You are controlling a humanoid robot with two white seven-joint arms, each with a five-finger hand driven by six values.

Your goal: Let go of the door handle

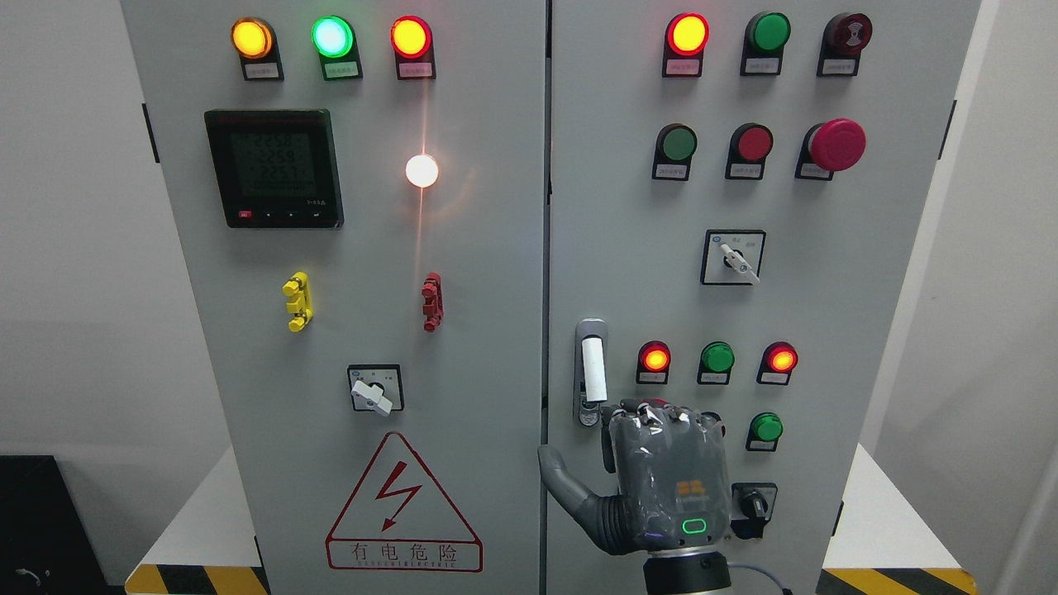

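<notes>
The door handle (592, 372) is a grey vertical latch with a white grip, set at the left edge of the cabinet's right door (628, 248). It stands upright with nothing around it. My right hand (653, 430) comes up from the bottom edge and sits just below and right of the handle. Its back faces me, the fingers (661, 411) point toward the panel, and the thumb (562, 475) is spread out to the left. It holds nothing; the uppermost knuckles are close to the handle's lower end. The left arm does not show.
The left door (479, 347) carries a meter (274, 168), a rotary switch (374, 390), yellow and red clips and a hazard triangle. Lit lamps and buttons (717, 359) and a rotary switch (752, 501) crowd the area around my hand, with a red mushroom stop far above it.
</notes>
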